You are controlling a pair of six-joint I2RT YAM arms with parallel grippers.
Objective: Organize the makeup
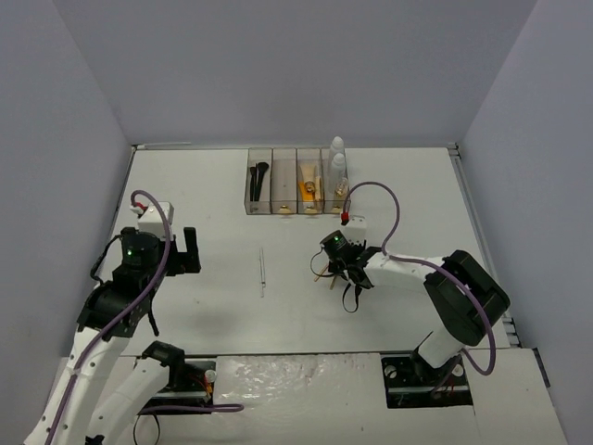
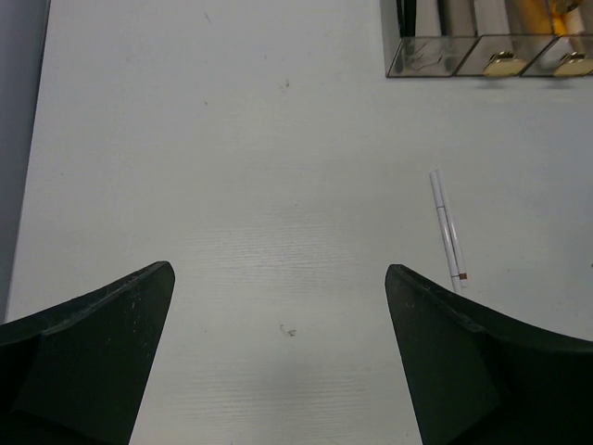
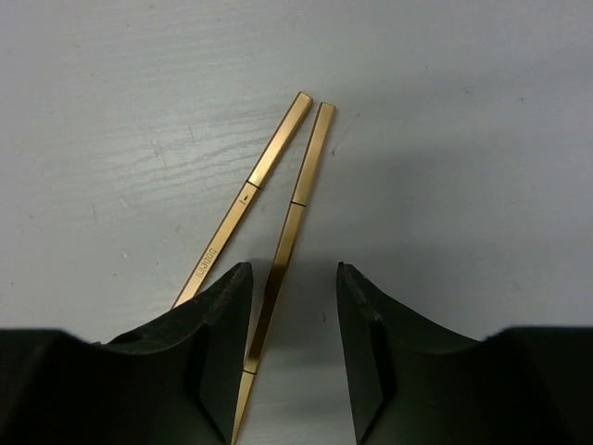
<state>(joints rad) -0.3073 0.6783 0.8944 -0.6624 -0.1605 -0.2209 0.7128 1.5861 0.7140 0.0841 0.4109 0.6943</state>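
Two thin gold sticks (image 3: 250, 176) (image 3: 301, 176) lie side by side on the white table. My right gripper (image 3: 293, 271) hangs low over them with its jaws open; the right-hand stick runs between the fingers and the left-hand one passes under the left finger. In the top view this gripper (image 1: 334, 273) is at mid-table, right of centre. Two thin white pencils lie side by side at the table's middle and also show in the left wrist view (image 2: 447, 227). My left gripper (image 2: 278, 278) is open and empty above bare table at the left (image 1: 189, 250).
A clear four-compartment box (image 1: 283, 209) stands at the back centre with black brushes (image 1: 257, 176), an orange tube (image 1: 309, 190) and white bottles (image 1: 338, 153) in it. Its near end shows in the left wrist view (image 2: 435, 56). Grey walls enclose the table.
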